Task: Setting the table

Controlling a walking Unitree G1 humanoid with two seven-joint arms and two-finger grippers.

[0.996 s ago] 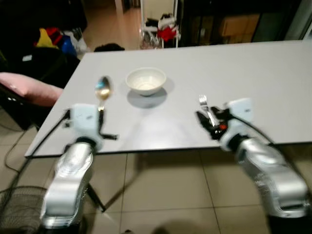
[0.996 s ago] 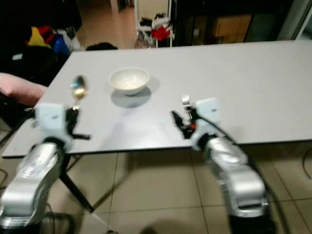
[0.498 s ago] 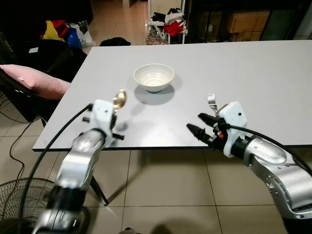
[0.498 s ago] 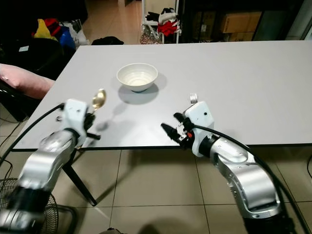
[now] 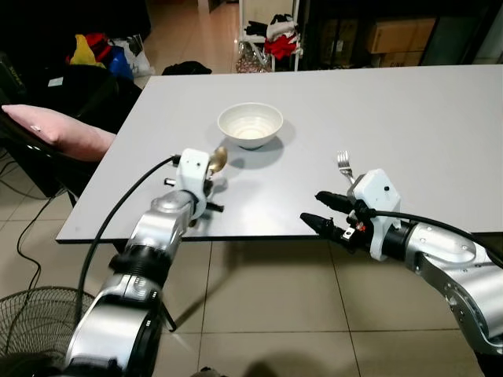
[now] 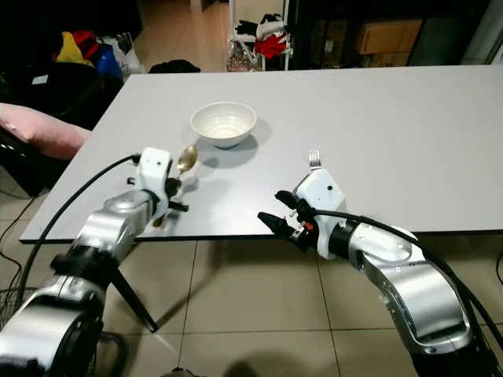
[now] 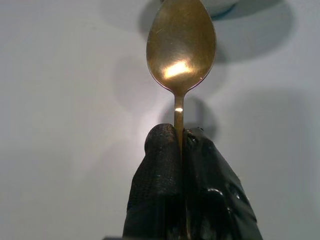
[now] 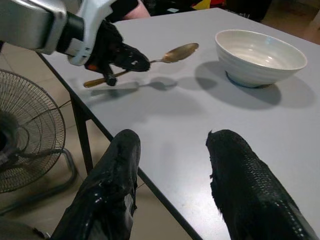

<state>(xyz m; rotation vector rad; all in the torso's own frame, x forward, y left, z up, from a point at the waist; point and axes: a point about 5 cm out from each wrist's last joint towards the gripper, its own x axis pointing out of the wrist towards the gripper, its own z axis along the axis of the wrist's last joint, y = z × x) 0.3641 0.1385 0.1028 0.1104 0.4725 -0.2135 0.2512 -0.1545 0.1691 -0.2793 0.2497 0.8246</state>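
The white bowl (image 5: 250, 126) sits on the grey table (image 5: 409, 118) and serves as the anchor of the place setting. The left claw (image 5: 207, 176) hovers just off the bowl's near left side, its two black fingers (image 7: 162, 170) pressed tight on the handle of a gold spoon (image 5: 218, 159), whose head points toward the bowl and hangs just above the tabletop, apart from the bowl. Holding it low and level there looks like preparation for laying it down beside the bowl. A silver fork (image 5: 344, 164) already lies on the table to the bowl's near right, well apart from it. The right claw (image 5: 324, 210) hangs at the table's near edge, beyond the fork from the bowl, its fingers spread and holding nothing. Little stands in the spoon's way: the surface between spoon and bowl is bare. Off the table, left of the bowl, are a pink cushion (image 5: 59, 135) and, lower down, a floor fan (image 5: 31, 326); behind the bowl stands a rack with clothes (image 5: 271, 39).
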